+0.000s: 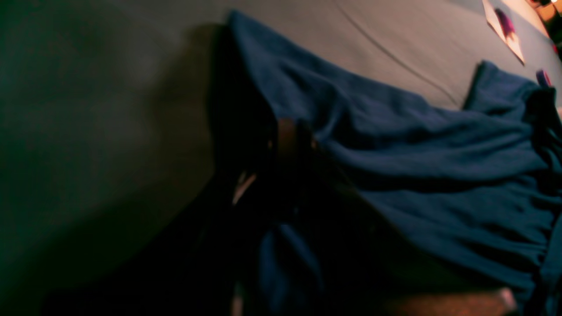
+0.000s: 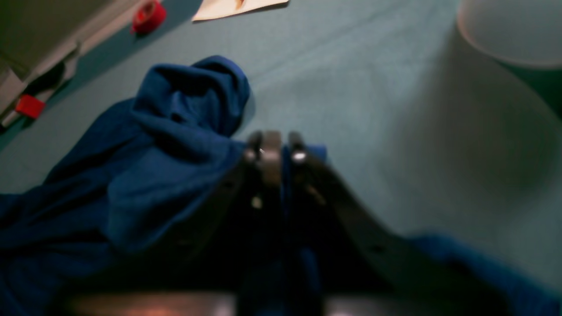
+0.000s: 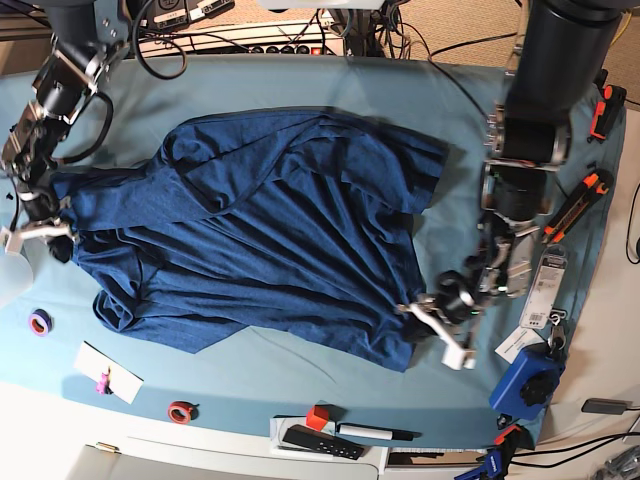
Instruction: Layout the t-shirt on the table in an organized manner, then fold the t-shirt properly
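The t-shirt lies rumpled across the table, stretched between both arms. The left gripper is clamped on its hem corner and the right gripper on the opposite edge; pulling apart would flatten it.

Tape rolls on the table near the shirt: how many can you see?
2. A purple tape roll sits by the table's left edge; a red tape roll lies near the front edge. Others may hide under the t-shirt.
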